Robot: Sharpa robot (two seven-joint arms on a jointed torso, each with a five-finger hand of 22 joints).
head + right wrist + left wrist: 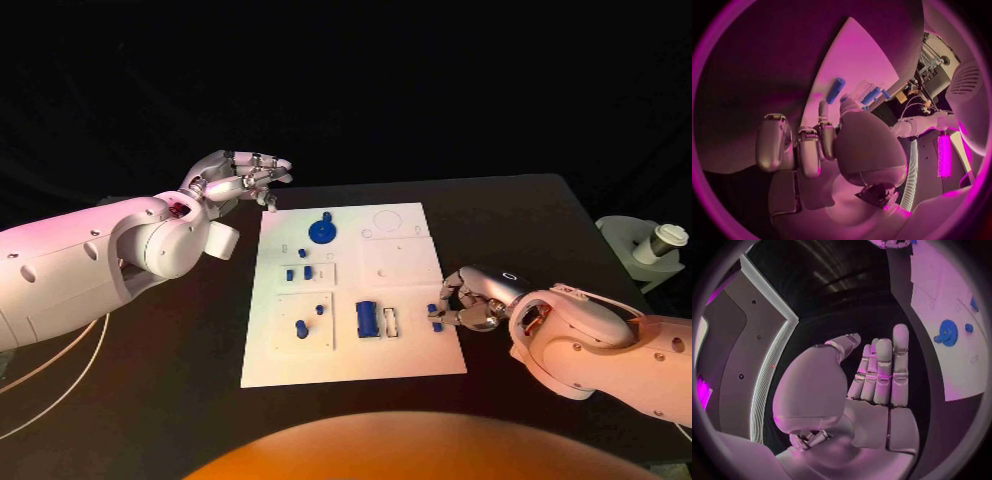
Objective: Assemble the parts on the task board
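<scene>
Right hand (469,298) fingers reach for small blue part (434,312) at task board (418,360) edge; left hand (238,180) fingers apart, empty

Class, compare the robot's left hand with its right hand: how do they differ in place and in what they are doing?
The left hand hovers off the task board's far left corner, fingers apart, holding nothing. The right hand sits at the board's right edge, fingertips at a small blue part. Both are silver hands on white arms.

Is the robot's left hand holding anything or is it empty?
Empty. The left hand has its fingers straight side by side with nothing in them, off the task board.
</scene>
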